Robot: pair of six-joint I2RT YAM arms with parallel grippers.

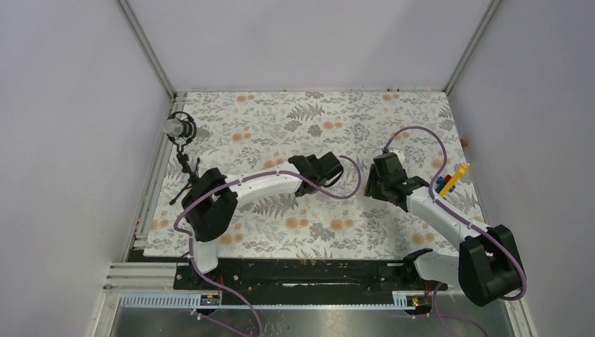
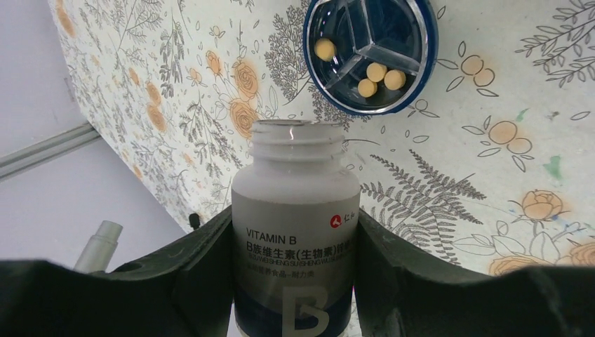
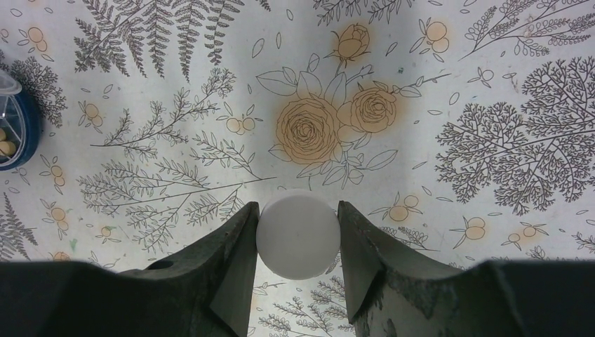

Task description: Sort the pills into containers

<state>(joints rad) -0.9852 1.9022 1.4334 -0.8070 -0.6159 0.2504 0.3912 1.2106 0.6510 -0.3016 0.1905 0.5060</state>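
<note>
My left gripper (image 2: 295, 235) is shut on a white bottle (image 2: 295, 189) labelled VITAMIN B. The bottle has a dark blue lower band, and its threaded mouth is uncapped. Just beyond the mouth lies a round blue pill box (image 2: 430, 49) with clear divided compartments. It holds several small yellow pills (image 2: 377, 71), one in one compartment and three in another. My right gripper (image 3: 298, 223) is shut on a round white cap (image 3: 298, 242) and holds it over the floral mat. The pill box also shows at the left edge of the right wrist view (image 3: 24, 133). In the top view both grippers, left (image 1: 330, 168) and right (image 1: 375, 184), are near the mat's middle.
A colourful toy-brick piece (image 1: 449, 181) lies at the mat's right side, beside the right arm. A small stand with a round grey head (image 1: 181, 128) is at the mat's left edge. Grey walls enclose the floral mat (image 1: 281, 119) on three sides.
</note>
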